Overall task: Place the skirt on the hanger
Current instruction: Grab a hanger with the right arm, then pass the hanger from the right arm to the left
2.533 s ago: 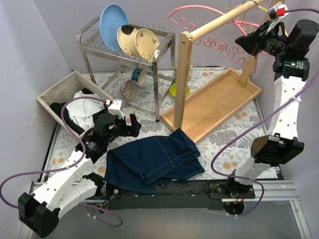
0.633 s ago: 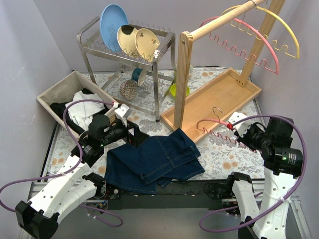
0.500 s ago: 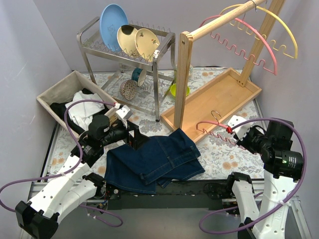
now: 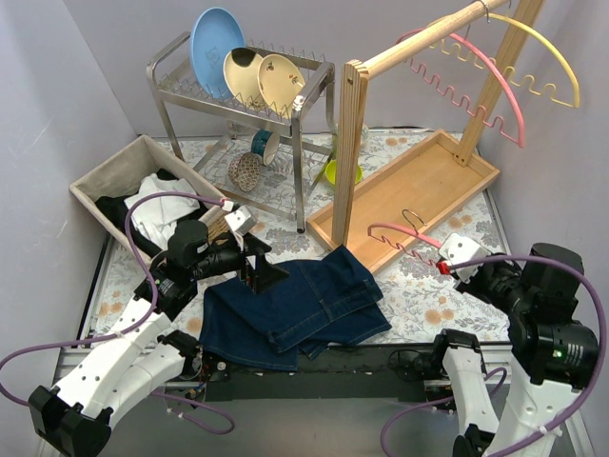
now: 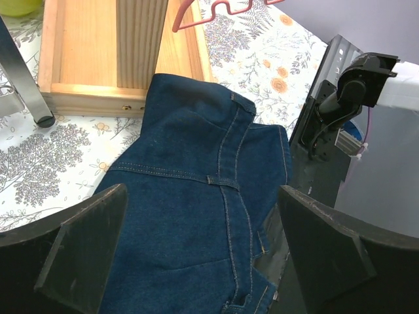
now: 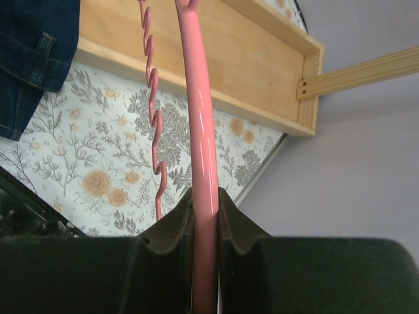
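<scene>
table [image 4: 430, 290]: floral cloth, arms at near edge
clothes rack [image 4: 350, 143]: wooden, far right, tray base
skirt [image 4: 295, 309]: dark denim, flat on cloth, near centre, corner just beside tray
hanger [image 4: 404, 231]: pink, notched, off the rail, right of skirt, apart from it
left gripper [image 4: 262, 271]: spread wide, over skirt's left part, holds nothing
right gripper [image 4: 455, 255]: pinching hanger bar [image 6: 201, 131]

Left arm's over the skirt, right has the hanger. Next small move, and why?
Probably bring the hanger left with the right gripper, its free end to the raised left gripper. Its jaws stand wide open above the denim, holding nothing, while the right gripper is shut on the pink hanger, held off to the skirt's right.
</scene>
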